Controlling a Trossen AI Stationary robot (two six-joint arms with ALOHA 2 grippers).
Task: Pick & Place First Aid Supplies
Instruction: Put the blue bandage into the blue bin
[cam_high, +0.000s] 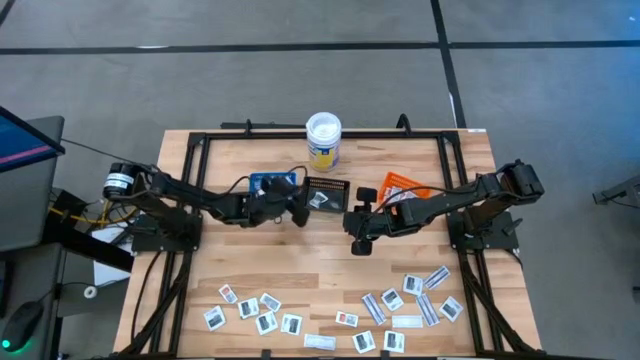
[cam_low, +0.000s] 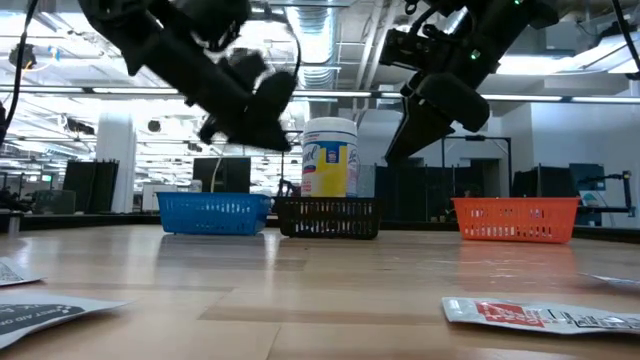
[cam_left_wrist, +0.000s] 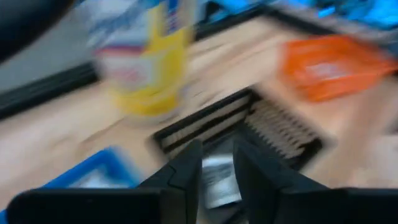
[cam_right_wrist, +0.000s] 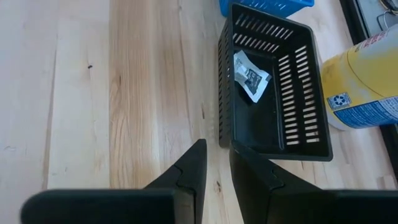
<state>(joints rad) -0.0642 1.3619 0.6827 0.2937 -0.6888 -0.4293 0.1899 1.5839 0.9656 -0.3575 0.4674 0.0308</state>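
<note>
Both arms reach in toward the middle, elbows out at the sides. Left end effector (cam_high: 298, 212) hangs in the air, tilted downward, its two dark fingers (cam_left_wrist: 186, 171) parted by a narrow gap with a white packet (cam_left_wrist: 217, 180) showing between them; whether they touch it can't be made out. Right end effector (cam_high: 358, 232) hovers raised as well, angled down and inward, fingers (cam_right_wrist: 193, 165) a slim gap apart with nothing between them. The two stand near each other, not touching.
</note>
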